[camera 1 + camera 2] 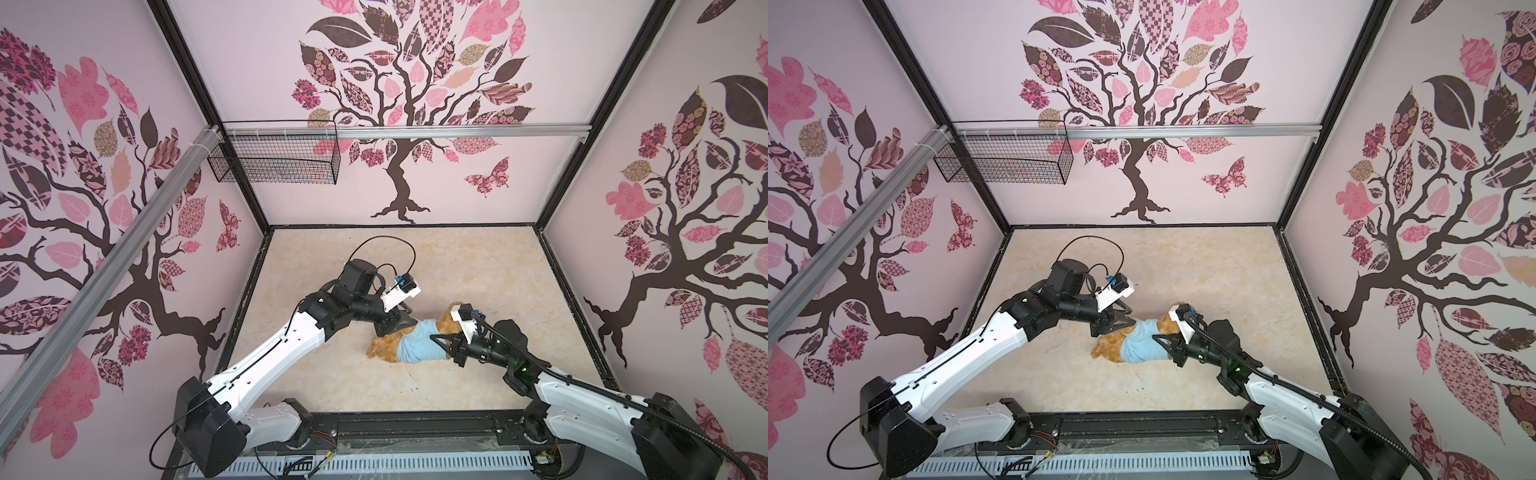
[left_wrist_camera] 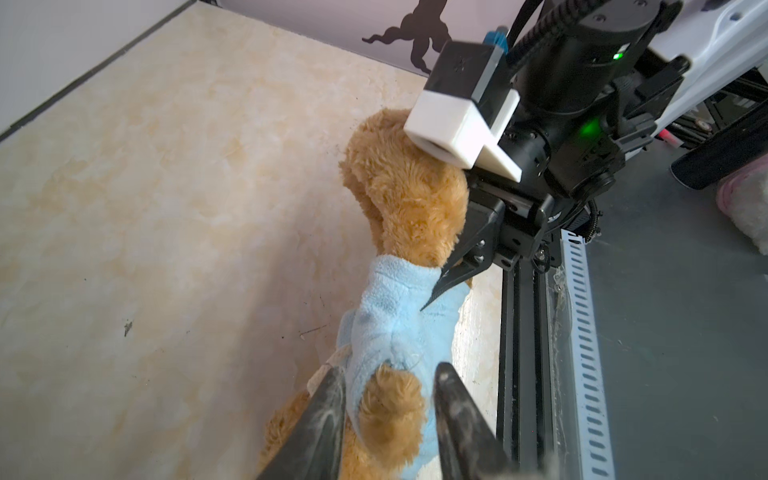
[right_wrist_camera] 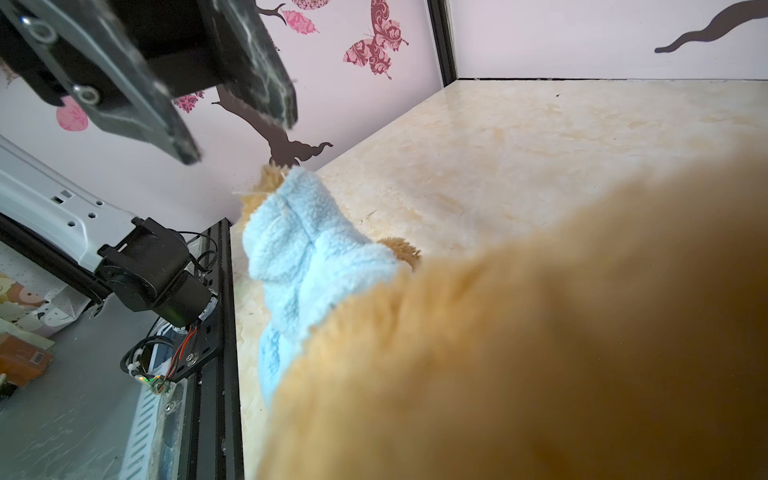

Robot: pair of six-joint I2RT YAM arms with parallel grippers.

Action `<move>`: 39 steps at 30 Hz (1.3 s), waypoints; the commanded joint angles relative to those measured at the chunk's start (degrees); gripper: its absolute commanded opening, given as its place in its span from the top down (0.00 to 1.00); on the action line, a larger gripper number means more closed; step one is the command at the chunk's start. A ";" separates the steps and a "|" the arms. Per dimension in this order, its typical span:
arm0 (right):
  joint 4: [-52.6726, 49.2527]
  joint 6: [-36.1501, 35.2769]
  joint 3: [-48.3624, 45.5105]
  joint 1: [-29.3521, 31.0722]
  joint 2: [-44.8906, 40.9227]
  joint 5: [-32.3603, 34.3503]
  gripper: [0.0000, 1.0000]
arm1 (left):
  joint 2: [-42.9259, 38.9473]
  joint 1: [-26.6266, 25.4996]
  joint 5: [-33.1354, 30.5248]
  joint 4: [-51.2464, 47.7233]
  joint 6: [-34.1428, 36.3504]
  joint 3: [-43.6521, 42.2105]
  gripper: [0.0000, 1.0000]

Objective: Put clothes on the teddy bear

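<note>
bear (image 1: 384,348) lies mid-desk (image 1: 478,270), hoodie (image 1: 417,343) on its torso. left pincer (image 2: 390,372) is spread either side of the sleeved paw, and right pincer (image 2: 436,291) is pinching the hoodie collar. if right tugs hard, i'd guess the bear just slides or the hoodie bunches up.

One teddy bear (image 1: 383,348), one light blue hoodie (image 1: 417,344), one wire basket (image 1: 274,164), and two robot arms, left (image 1: 274,349) and right (image 1: 582,399).

Pale pink walls (image 1: 257,62) with tree decals (image 1: 399,174), a wire basket (image 1: 274,160), beige marbled floor (image 1: 457,257).
</note>
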 commanded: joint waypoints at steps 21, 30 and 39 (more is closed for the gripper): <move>2.30 1.45 3.23 0.38 -0.79 2.96 0.99 | 3.61 -0.58 0.51 -1.97 0.21 -0.35 0.89; 2.12 12.87 -2.75 -1.15 -3.98 15.56 1.00 | -8.15 10.50 10.36 33.58 -33.21 -12.91 1.00; 8.47 13.63 -3.34 -1.46 -1.63 14.80 1.00 | -9.74 14.03 8.16 39.74 -41.95 -20.00 1.00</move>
